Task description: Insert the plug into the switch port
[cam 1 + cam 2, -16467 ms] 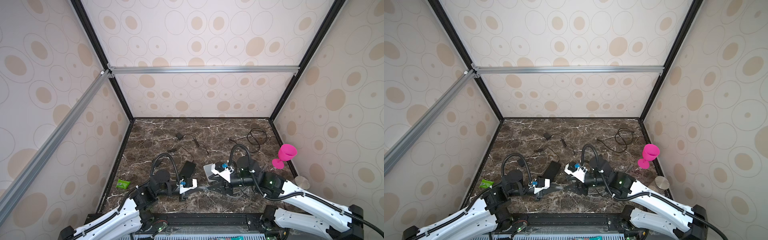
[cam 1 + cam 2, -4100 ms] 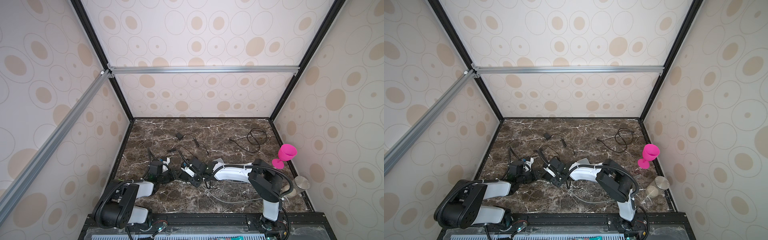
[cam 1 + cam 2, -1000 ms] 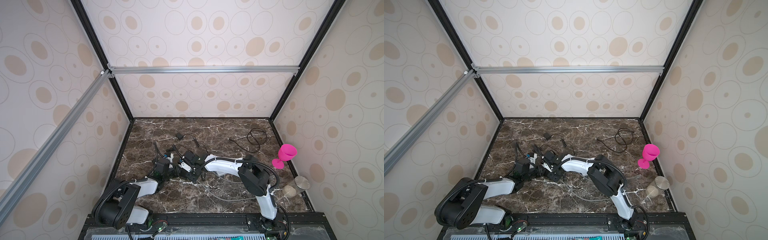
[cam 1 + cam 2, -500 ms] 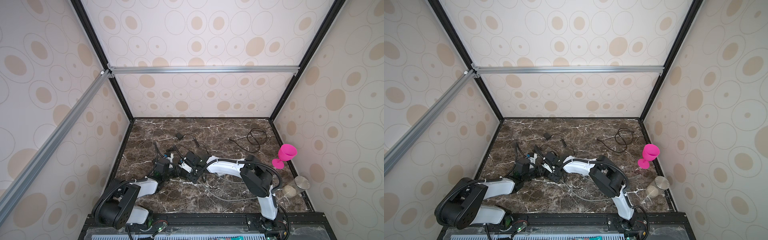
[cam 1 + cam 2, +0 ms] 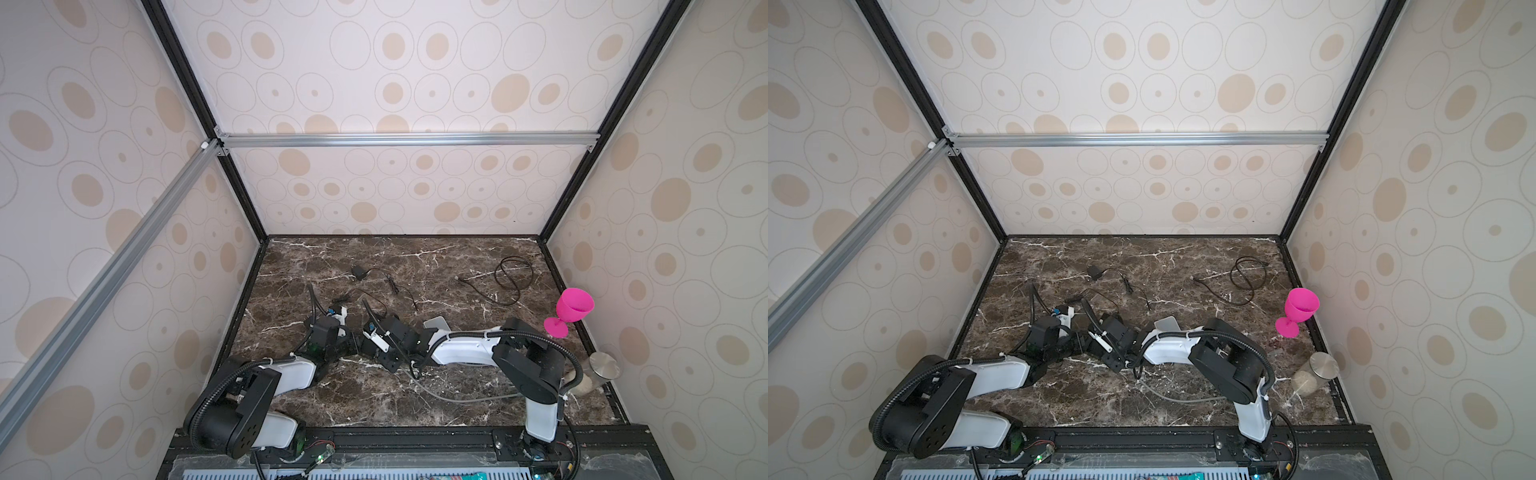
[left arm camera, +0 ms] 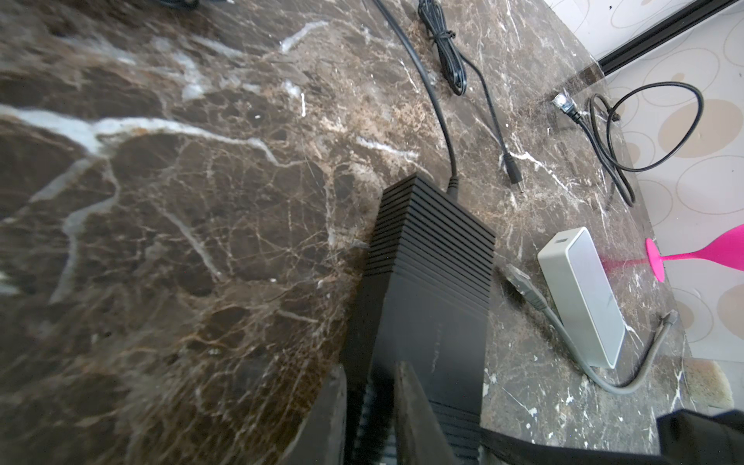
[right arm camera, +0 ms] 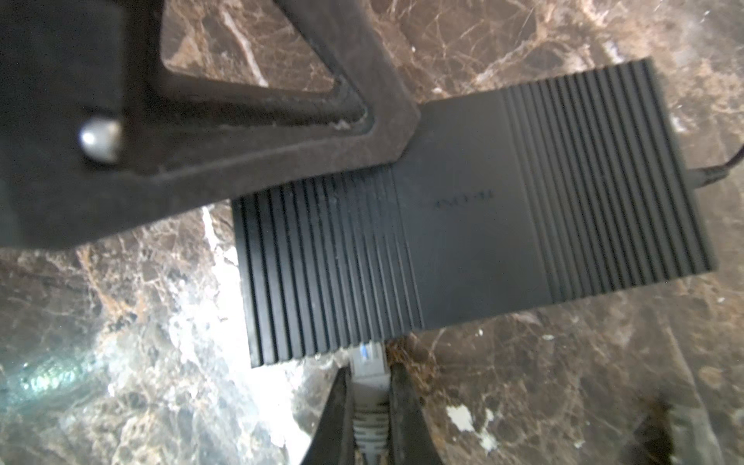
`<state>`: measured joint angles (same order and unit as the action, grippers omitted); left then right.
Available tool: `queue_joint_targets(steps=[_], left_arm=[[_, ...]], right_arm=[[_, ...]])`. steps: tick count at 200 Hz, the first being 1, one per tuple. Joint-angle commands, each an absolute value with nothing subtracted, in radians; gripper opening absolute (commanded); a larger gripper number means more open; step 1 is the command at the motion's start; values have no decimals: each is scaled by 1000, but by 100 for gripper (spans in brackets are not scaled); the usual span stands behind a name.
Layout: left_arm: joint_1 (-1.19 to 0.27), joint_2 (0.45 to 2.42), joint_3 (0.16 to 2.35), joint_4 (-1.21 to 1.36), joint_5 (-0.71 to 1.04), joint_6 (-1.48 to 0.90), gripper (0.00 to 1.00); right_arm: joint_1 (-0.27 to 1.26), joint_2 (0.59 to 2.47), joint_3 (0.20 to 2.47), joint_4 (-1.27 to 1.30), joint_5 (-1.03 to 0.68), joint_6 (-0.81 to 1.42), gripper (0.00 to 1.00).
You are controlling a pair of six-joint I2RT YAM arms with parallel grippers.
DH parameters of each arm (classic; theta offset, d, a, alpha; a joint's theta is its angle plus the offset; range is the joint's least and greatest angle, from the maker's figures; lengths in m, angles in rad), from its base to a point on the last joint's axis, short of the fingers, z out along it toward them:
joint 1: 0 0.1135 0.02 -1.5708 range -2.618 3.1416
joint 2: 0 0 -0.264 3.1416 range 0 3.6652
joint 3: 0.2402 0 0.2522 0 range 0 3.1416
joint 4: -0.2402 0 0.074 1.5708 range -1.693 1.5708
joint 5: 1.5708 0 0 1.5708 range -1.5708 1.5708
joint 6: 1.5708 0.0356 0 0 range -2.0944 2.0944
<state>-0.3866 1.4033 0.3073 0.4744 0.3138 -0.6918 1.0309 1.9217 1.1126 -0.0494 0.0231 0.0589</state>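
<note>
The switch (image 7: 463, 225) is a black ribbed box lying flat on the marble. In the left wrist view my left gripper (image 6: 368, 376) is shut on a ribbed end of the switch (image 6: 430, 282). One left finger (image 7: 241, 153) lies across the switch top in the right wrist view. My right gripper (image 7: 368, 372) is shut on the grey plug (image 7: 366, 358). The plug's tip touches the switch's side face; I cannot tell how deep it sits. In a top view the left gripper (image 5: 347, 343) and right gripper (image 5: 368, 347) meet at the front left, hiding the switch.
The plug's grey cable (image 5: 449, 397) trails right across the table. A white-grey box (image 5: 434, 322) lies just behind my right arm. Black cables (image 5: 511, 274) and an adapter (image 5: 358, 272) lie at the back. A pink goblet (image 5: 573, 307) and a lidded jar (image 5: 602, 365) stand at the right edge.
The right arm's elbow has drifted slightly to the right. Both grippers stay at the switch with the same grips.
</note>
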Motion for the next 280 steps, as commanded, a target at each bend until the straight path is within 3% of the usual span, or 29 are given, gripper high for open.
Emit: queue_joint_targets(steps=[1,46,93,176,238,260,280], left_arm=[[-493,1460,252,222,588,-710,21],[-494,1454,255,214,583,-707,21],[-496,1460,254,222,586,-706,21],[-497,1442,252,214,581,-706,21],[-492,1340,303,109,522,-706,23],[-486,1309,368,28,482,-690,33],[-469,1289,426,-50,435,-658,56]], right_arm=[[1071,1928,1238,210,-78,4,0],[1057,2031,1590,-168,-101,-108,0],[1048,2082,1742,-148,-111,-101,0],[1046,2078,1459,105,-93,114,0],[1047,1968,1300,64,-91,128,2],[1056,1925,1247,32,-119,135,1],[1076,1891,1194,13,-114,142,1]])
